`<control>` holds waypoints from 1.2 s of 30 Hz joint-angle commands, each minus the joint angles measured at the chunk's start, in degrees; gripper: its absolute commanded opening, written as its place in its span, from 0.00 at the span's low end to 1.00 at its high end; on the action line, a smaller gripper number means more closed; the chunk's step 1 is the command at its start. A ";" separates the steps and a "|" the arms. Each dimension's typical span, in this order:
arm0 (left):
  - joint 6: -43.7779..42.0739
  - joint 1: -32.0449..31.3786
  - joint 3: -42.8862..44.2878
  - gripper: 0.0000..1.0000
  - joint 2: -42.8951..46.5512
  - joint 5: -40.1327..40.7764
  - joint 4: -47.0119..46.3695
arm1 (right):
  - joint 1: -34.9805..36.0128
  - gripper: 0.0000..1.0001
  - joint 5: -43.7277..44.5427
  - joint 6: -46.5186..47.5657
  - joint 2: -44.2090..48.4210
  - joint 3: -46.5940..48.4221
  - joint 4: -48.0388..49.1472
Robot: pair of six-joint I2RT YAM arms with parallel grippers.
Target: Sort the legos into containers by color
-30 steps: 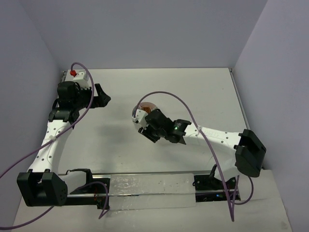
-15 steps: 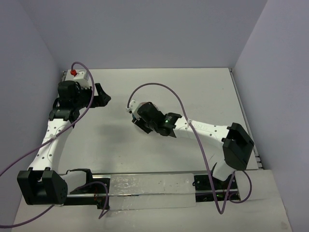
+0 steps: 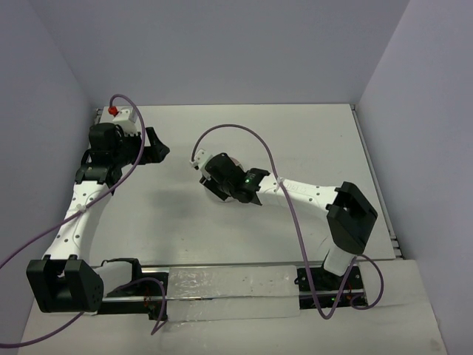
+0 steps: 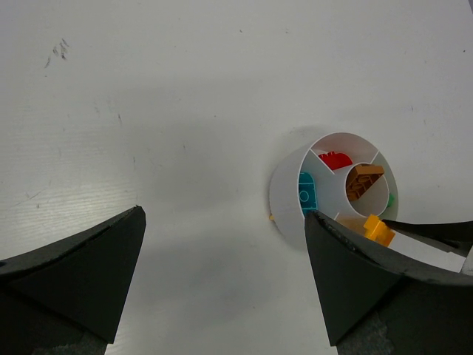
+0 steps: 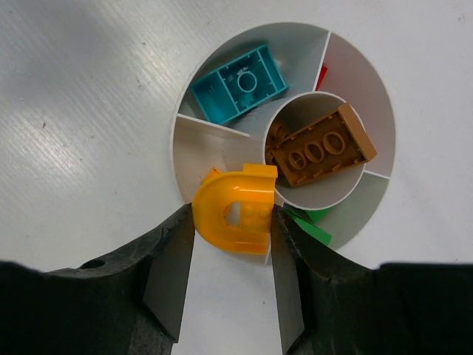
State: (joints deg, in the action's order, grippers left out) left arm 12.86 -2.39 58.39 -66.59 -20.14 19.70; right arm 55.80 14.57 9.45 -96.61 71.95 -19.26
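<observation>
The white dish (image 5: 185, 151) lies under my right gripper (image 5: 233, 222), which is shut on a yellow-orange arch lego (image 5: 235, 208) held over the dish's near rim, at a wedge with an orange brick showing. A brown-orange lego (image 5: 321, 146) fills the central well. A teal lego (image 5: 240, 83), a red one (image 5: 322, 76) and a green one (image 5: 309, 225) sit in separate wedges. The left wrist view shows the dish (image 4: 288, 196) and the held lego (image 4: 377, 229). My left gripper (image 4: 224, 214) is open, far left of the dish (image 3: 235, 164).
A tiny orange speck (image 4: 271, 217) lies on the table against the dish's outer wall. My right arm (image 3: 310, 194) stretches across the table's middle, and its purple cable (image 3: 251, 137) arches over it. Grey walls close in the back and sides.
My right arm has swung left and forward with the yellow-orange lego, so the gripper now covers most of the dish in the top view. The left arm has not moved.
</observation>
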 commanded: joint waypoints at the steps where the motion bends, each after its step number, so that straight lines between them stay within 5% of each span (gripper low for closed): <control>1: -0.74 0.28 2.51 0.99 0.23 0.80 -1.86 | -0.79 0.13 1.24 -0.39 -0.60 3.12 1.07; 10: -0.73 0.28 2.69 0.99 -0.47 0.89 -2.04 | -1.31 0.33 0.55 1.00 -1.39 3.90 0.63; 26: -0.69 0.28 3.40 0.99 -1.79 0.80 -2.43 | -1.66 0.54 -0.07 1.53 -1.48 3.72 0.41; 36: -0.78 0.33 3.62 0.99 -2.06 0.98 -2.61 | -1.66 0.59 -0.50 1.66 -1.04 3.55 0.32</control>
State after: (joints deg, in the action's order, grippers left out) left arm 12.75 -2.39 59.29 -68.51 -19.68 19.46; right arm 54.70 14.05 10.99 -97.56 73.19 -19.31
